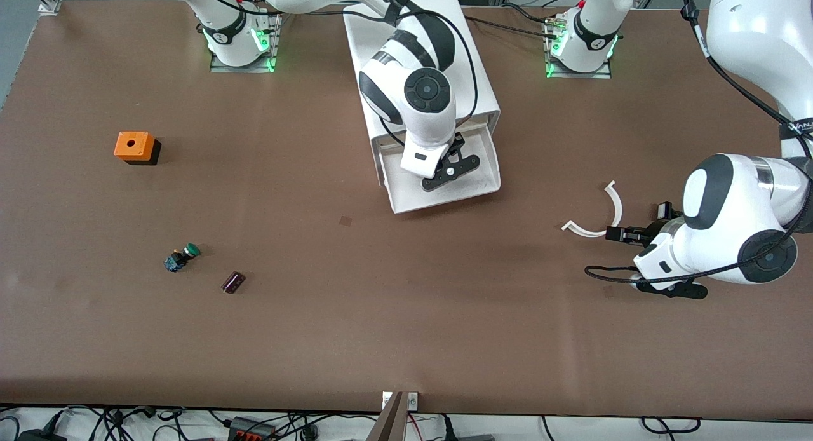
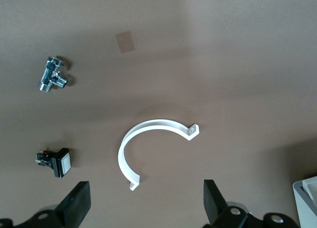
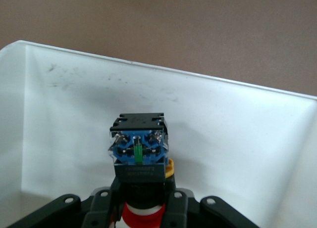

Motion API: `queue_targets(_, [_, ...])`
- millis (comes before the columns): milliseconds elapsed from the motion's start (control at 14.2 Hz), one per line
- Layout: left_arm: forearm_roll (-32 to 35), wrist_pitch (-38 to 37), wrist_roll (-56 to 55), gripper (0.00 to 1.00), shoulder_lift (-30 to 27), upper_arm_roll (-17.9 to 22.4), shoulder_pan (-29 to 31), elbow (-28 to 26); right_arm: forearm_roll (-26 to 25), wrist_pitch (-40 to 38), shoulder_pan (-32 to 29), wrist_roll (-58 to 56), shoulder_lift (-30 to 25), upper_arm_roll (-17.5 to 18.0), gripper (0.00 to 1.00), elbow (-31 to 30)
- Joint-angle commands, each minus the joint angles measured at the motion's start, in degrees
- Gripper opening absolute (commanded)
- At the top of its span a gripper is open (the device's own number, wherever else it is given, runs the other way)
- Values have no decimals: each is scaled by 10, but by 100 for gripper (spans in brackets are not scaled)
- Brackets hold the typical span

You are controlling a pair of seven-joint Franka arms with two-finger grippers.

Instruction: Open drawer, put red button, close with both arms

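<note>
Over the pulled-out shallow white plastic drawer at the top of the large white box-shaped cabinet, the small push-button switch with a round red cap, black body and blue base hangs base outward above the tray floor. The right gripper has its fingers clamped on it at the cap end. From the drawer, toward four o'clock, a curved white plastic clip lies on the brown table. The left gripper hovers just beside the clip with its fingers spread wide, holding nothing, waiting. Toward eight o'clock lie a green-capped switch and a small dark block; toward nine o'clock sits an orange box with a hole.
</note>
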Motion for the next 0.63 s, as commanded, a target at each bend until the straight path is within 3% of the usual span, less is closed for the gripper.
queue_targets(0, [8,-1,-7,100,-3,-1,-1,-7,9,2,-10,27,11,5,0,17])
queue_targets(140, [7,-1,-7,100,-3,-1,0,-9,9,3,-12,30,11,5,4,17])
queue_targets(211, [7,-1,-7,100,-3,-1,0,-11,9,3,-11,32,11,5,45,17])
queue_targets(281, [7,-1,-7,100,-3,-1,0,-12,8,3,-10,34,11,4,99,17])
queue_targets(562, [7,-1,-7,100,-3,-1,1,-12,9,4,-10,97,4,-1,100,19])
